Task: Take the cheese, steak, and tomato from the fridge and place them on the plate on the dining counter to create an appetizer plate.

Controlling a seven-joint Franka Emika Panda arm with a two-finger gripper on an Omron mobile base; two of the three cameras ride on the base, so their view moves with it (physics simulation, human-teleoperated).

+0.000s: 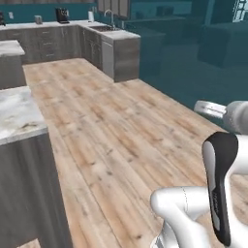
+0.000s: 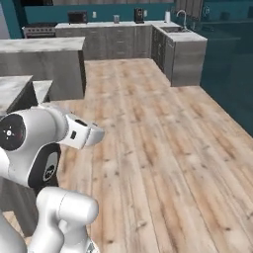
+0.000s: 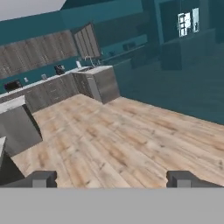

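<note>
The robot's gripper [image 3: 112, 178] hangs empty with jaws wide apart above a wooden floor [image 3: 131, 144], facing kitchen cabinets [image 3: 52, 87].

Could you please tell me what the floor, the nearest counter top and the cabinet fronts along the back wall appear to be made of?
The floor looks like matte light wood planks, with visible grain and board seams. The nearest counter top appears to be polished white marble, judging by its grey veins. The cabinet fronts seem grey-brown wood or wood-look laminate; faint grain shows.
</note>
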